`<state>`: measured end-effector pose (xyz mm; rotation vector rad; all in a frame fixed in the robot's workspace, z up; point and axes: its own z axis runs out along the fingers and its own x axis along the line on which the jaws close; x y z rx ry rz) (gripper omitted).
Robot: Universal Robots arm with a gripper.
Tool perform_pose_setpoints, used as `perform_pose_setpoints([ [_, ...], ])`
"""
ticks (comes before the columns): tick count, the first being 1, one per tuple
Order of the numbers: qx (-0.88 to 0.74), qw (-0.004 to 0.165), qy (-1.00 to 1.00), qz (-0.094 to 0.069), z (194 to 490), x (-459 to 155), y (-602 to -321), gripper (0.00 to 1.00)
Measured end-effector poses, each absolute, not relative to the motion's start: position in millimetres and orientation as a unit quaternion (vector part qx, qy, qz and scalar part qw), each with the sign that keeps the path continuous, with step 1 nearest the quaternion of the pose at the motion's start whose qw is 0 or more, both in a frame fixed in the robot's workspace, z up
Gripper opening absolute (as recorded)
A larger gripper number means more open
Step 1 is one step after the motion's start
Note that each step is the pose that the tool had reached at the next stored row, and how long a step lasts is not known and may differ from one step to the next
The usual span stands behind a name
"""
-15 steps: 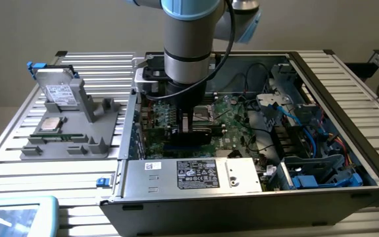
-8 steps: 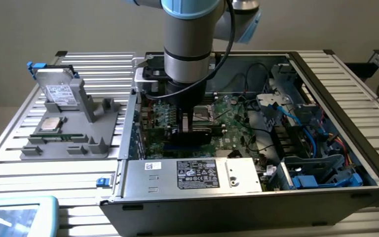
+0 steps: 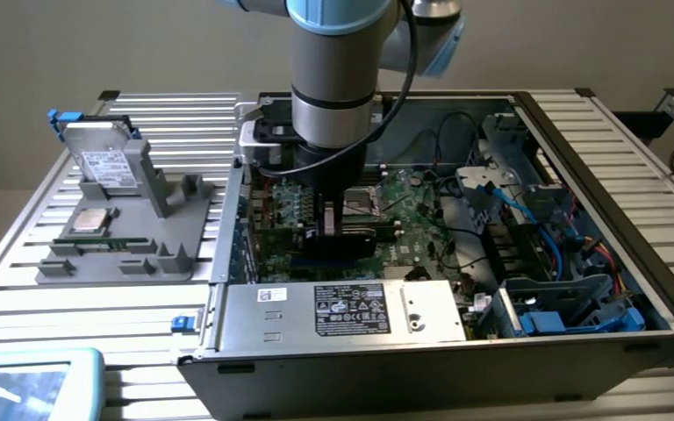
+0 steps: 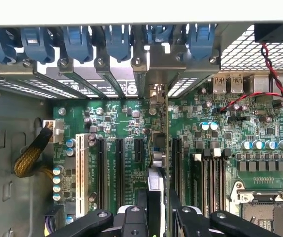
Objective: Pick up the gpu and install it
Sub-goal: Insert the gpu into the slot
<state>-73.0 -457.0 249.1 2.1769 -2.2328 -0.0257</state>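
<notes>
The gpu (image 4: 156, 163) shows edge-on in the wrist view as a thin upright card. It runs from between my fingers toward the rear slot openings, over the motherboard (image 4: 126, 123) between two black expansion slots. Its silver bracket end (image 4: 154, 94) reaches the case's rear wall. My gripper (image 4: 157, 205) is shut on the card's upper edge, with a black finger (image 4: 142, 200) on each side. In the exterior view the gripper (image 3: 334, 217) reaches down into the open computer case (image 3: 618, 175), and the dark gpu (image 3: 354, 231) sits low against the board beneath it. Whether the card is seated in a slot I cannot tell.
A grey fixture (image 3: 185, 259) at the exterior view's left holds a silver hard drive (image 3: 105, 162), a processor (image 3: 89, 220) and a memory stick (image 3: 109, 245). The power supply (image 3: 349, 309) lies along the case side nearest the exterior camera. Blue cables (image 3: 548, 219) crowd the exterior view's right. Blue slot latches (image 4: 77, 42) line the rear.
</notes>
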Motion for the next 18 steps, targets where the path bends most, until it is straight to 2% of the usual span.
perform_pose_setpoints([
  [18, 0.698, 0.013, -0.716, -0.007, 250.2, -73.2, -456.1, 0.27],
])
